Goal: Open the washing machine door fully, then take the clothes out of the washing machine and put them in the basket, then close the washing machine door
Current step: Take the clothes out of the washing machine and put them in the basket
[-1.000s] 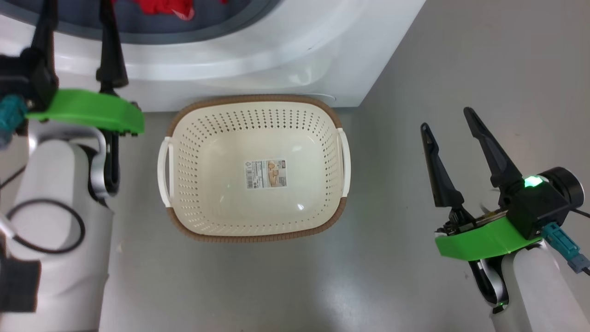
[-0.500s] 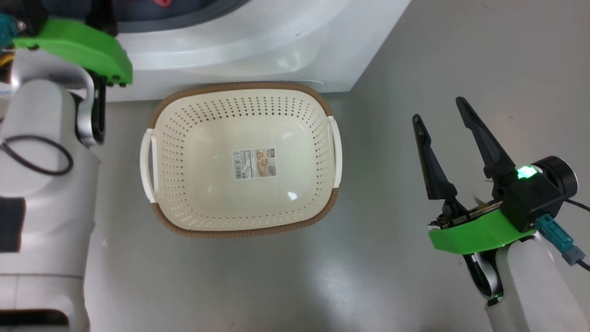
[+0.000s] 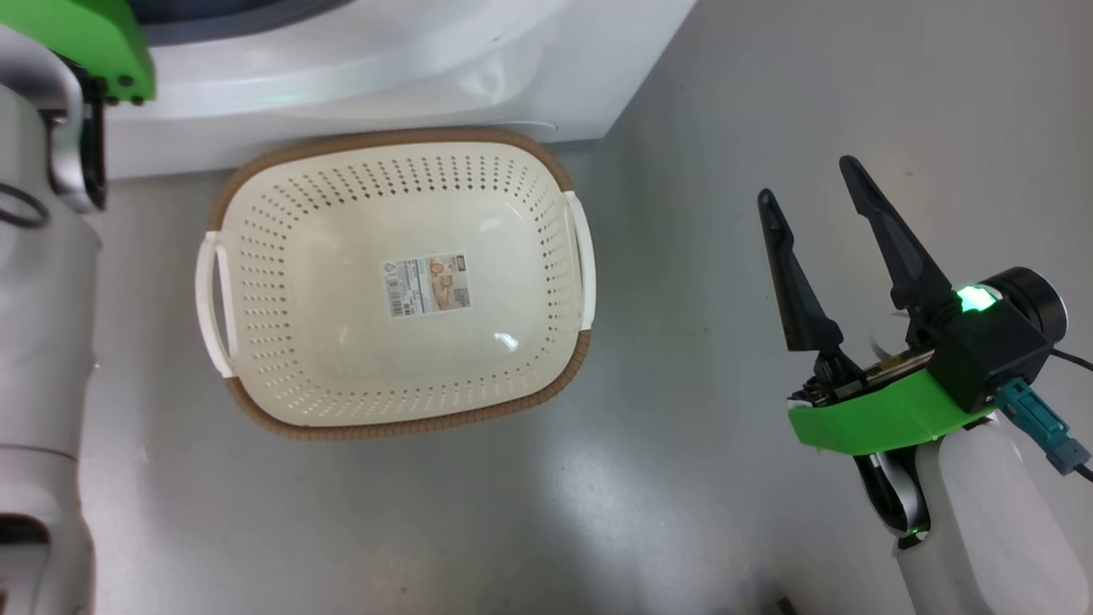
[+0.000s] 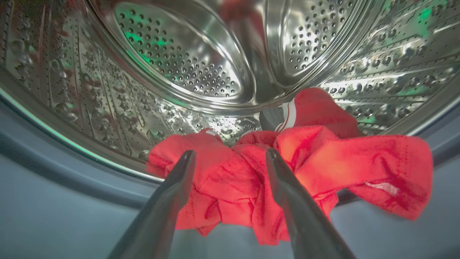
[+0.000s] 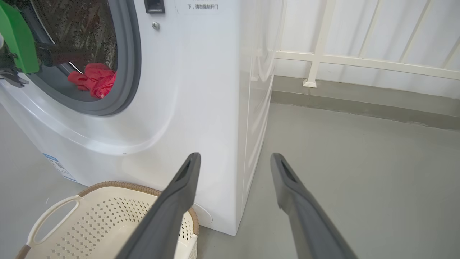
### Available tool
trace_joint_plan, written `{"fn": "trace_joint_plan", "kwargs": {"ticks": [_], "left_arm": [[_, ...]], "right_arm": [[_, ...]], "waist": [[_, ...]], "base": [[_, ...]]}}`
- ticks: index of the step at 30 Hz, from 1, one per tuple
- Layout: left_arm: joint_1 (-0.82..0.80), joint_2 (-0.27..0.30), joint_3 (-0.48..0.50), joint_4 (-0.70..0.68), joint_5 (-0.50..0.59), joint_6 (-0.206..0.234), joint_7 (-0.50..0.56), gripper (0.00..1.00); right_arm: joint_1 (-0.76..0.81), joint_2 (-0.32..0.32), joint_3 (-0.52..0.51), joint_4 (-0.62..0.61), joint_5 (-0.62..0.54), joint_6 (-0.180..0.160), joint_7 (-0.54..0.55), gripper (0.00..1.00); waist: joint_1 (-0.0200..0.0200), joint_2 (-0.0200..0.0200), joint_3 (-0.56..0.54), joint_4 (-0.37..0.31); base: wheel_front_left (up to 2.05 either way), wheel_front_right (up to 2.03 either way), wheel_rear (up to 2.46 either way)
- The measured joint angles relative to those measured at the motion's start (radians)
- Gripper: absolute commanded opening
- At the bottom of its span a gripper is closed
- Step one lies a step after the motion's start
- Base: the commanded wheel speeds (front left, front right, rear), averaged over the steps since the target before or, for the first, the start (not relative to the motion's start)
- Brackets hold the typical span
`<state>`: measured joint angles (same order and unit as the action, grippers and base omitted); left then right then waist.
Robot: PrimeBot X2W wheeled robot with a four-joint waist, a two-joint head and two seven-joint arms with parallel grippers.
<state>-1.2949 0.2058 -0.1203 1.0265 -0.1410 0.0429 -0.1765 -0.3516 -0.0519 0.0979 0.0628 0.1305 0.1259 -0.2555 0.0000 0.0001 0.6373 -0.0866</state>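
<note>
As it points into the drum (image 4: 179,64), left gripper (image 4: 230,153): fingers wide apart, gripping nothing; red cloth lies between and behind the tips, but contact cannot be told.
Clothes (image 4: 323,162): a red heap at the front edge of the drum, partly over the grey gasket (image 4: 54,169).
Basket (image 3: 401,141): on the floor (image 3: 683,427), just in front of the washing machine (image 3: 384,68); a paper label (image 3: 427,286) on its bottom.
Right gripper (image 3: 807,179): fingers wide apart, holding nothing, above the floor, to the right of the basket and apart from it.

The basket (image 3: 388,430) sits on the floor (image 3: 683,478) just left of centre, a label (image 3: 427,285) on its bottom and its far rim against the washer (image 3: 384,77) at 12 o'clock. The right claw (image 3: 807,180) hangs at 3 o'clock, fingers spread.
</note>
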Motion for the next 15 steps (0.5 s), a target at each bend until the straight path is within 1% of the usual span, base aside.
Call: {"fn": "trace_joint_plan", "kwargs": {"ticks": [4, 9, 12, 15], "left_arm": [[-0.04, 0.019, -0.003, 0.053, 0.001, 0.002, 0.037, 1.0], [-0.074, 0.027, -0.012, 0.1, 0.003, 0.01, 0.085, 1.0], [-0.1, 0.036, -0.025, 0.144, 0.01, 0.011, 0.142, 1.0], [-0.11, 0.04, -0.033, 0.157, 0.017, 0.02, 0.163, 1.0]], "right_arm": [[-0.005, 0.0, 0.004, -0.002, 0.001, 0.0, 0.0, 1.0], [-0.008, 0.0, 0.008, -0.002, 0.002, 0.0, 0.0, 1.0], [-0.025, 0.0, 0.014, -0.002, 0.004, 0.0, 0.0, 1.0], [-0.028, 0.0, 0.017, -0.002, 0.011, 0.0, 0.0, 1.0]], "waist": [[0.0, 0.0, 0.018, -0.014], [-0.0001, 0.0, 0.033, -0.024], [-0.0001, 0.0, 0.04, -0.035], [0.0, 0.0, 0.041, -0.04]], "base": [[0.0, 0.0, 0.0], [0.0, 0.0, 0.0], [0.0, 0.0, 0.0], [0.0, 0.0, 0.0]]}}
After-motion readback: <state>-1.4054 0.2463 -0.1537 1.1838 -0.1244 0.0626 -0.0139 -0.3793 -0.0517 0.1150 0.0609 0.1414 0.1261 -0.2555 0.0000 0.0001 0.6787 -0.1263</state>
